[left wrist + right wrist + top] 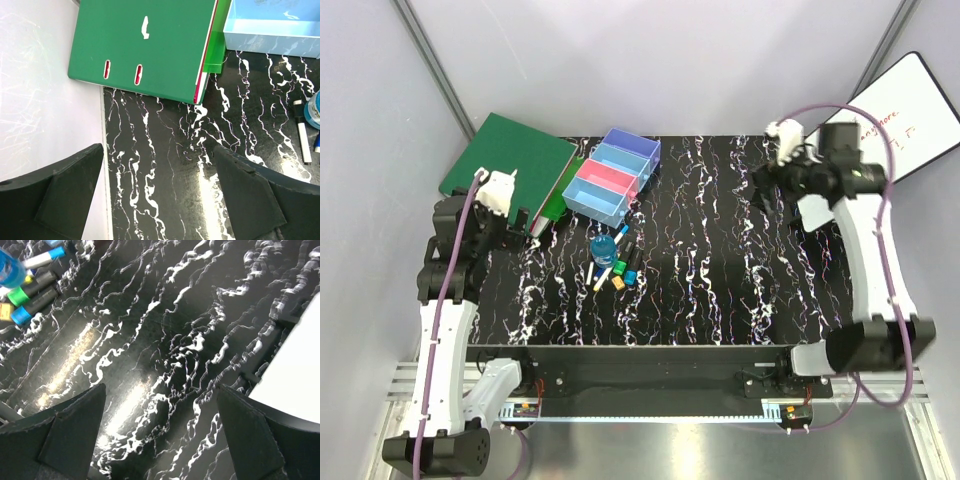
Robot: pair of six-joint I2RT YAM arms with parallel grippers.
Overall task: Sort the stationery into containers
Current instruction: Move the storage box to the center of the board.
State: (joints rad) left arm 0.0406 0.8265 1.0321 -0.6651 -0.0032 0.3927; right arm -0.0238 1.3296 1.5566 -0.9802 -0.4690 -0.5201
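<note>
Left wrist: left pincer astride table edge

Black marbled table: green binder far-left corner, bins beside it, pens and blue tin clustered near bins.

The left arm and the right arm have white moulded link shells, black joint housings and black bases. A lilac cable loops along each. A white wrist block caps each. The left end effector and the right end effector carry matte black, wedge-shaped fingers.
</note>
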